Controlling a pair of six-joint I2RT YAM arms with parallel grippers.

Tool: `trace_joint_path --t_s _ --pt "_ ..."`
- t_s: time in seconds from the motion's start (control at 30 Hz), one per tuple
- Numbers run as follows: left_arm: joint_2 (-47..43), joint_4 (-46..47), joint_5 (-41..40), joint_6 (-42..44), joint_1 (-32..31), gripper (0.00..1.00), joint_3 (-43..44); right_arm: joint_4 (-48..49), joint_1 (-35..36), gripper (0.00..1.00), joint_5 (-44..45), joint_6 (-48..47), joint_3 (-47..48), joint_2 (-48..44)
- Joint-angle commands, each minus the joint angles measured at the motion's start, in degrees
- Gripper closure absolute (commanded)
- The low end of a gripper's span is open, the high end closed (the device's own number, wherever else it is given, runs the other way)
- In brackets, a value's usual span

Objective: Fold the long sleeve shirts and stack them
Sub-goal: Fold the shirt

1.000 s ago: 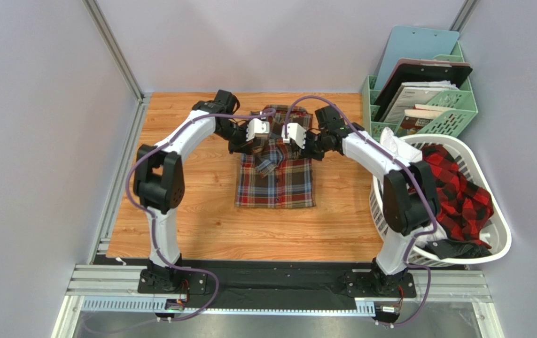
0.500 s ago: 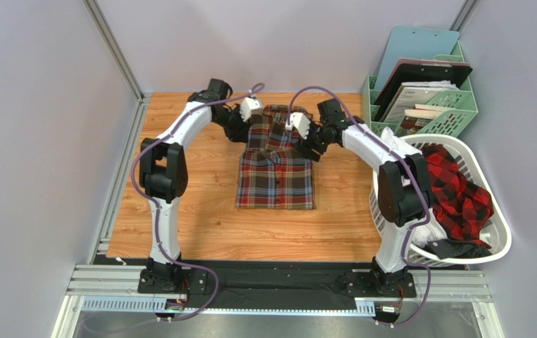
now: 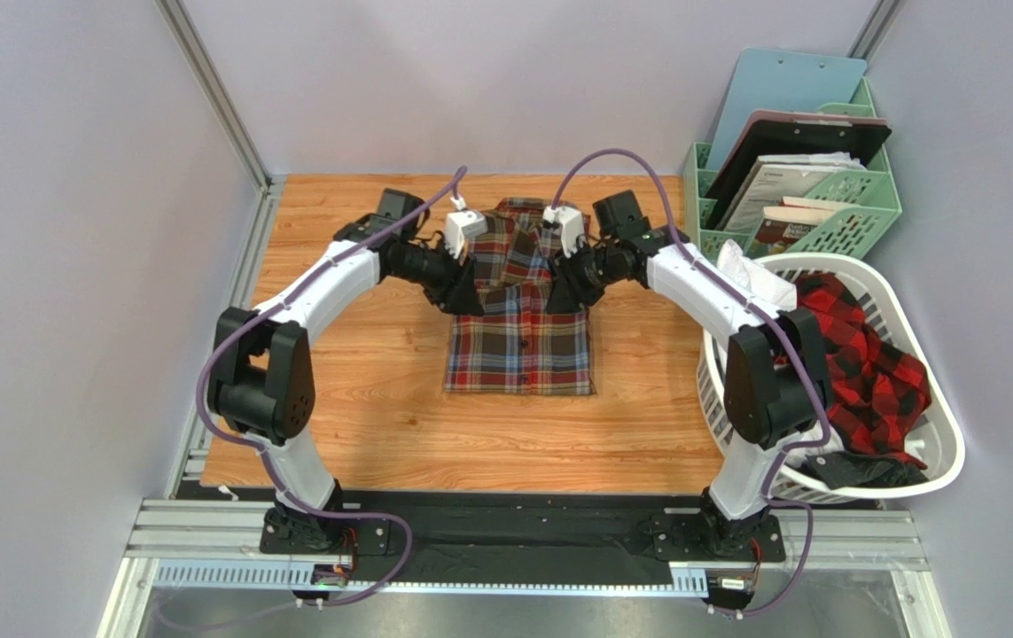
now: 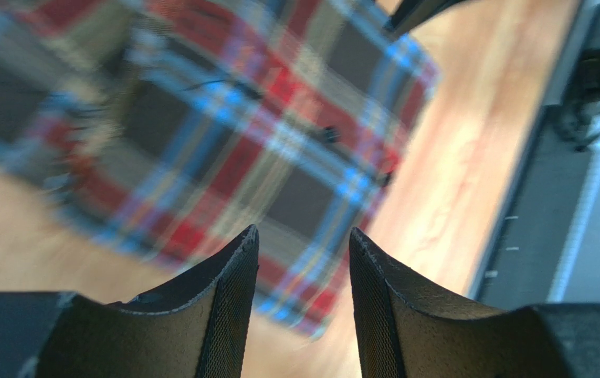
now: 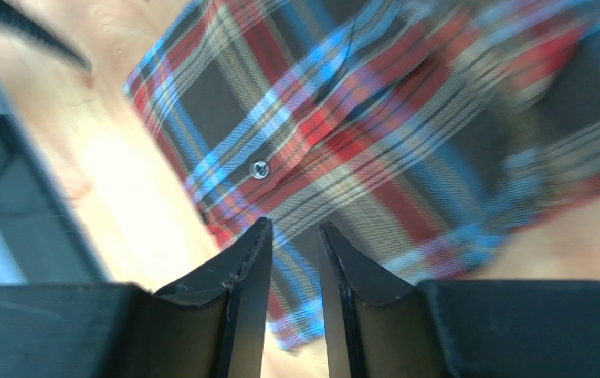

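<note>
My left gripper (image 4: 303, 236) and right gripper (image 5: 295, 224) hang parted and empty above the tartan shirt (image 3: 521, 332), over the middle of the table (image 3: 378, 425). Its fold looks only partly done, though blur hides detail. Next I should take the tartan shirt's near hem and fold it up.

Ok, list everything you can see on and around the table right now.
tartan shirt: one, brown-olive with red and blue lines, lying mid-table
check shirt: one, red and black, heaped in the basket
laundry basket: one, white, right of the table
desk organiser: one, green, far right, holding clipboards and papers
table: one, wood
left end effector: one, black, open above the tartan shirt
right end effector: one, black, slightly open above the same shirt
</note>
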Motion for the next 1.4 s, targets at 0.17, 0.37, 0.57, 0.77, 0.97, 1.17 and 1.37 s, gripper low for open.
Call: trace_joint_path --t_s 0.17,0.37,0.57,0.77,0.97,1.17,1.37 --pt "8.7 13.49 9.22 -25.87 0.99 0.47 -13.04 10.18 -0.81 0.63 -12.59 21.71 -14.25 5.06" --pt "9.0 15.36 12.46 -26.7 5.47 0.47 -18.86 7.64 -4.68 0.58 -14.94 20.56 -16.62 9.66" --pt "-10.78 21.23 20.9 -26.58 3.9 0.34 -29.57 19.03 -3.11 0.35 -23.81 31.7 -27.06 -7.91" --pt "-10.03 42.22 21.87 -43.8 -4.62 0.2 -35.91 29.86 3.4 0.31 -26.02 38.83 -30.6 -7.25" --pt "6.94 49.27 18.36 -51.98 -2.71 0.25 -33.36 33.3 1.74 0.42 -27.7 40.25 -29.28 6.99" --pt "8.73 43.59 14.15 -51.73 1.35 0.27 -37.05 27.51 -2.48 0.46 -27.44 38.15 -31.56 12.02" --pt "-7.52 41.3 19.05 -49.72 1.0 0.3 -39.17 10.54 -2.65 0.47 -31.04 28.29 -26.06 -1.4"
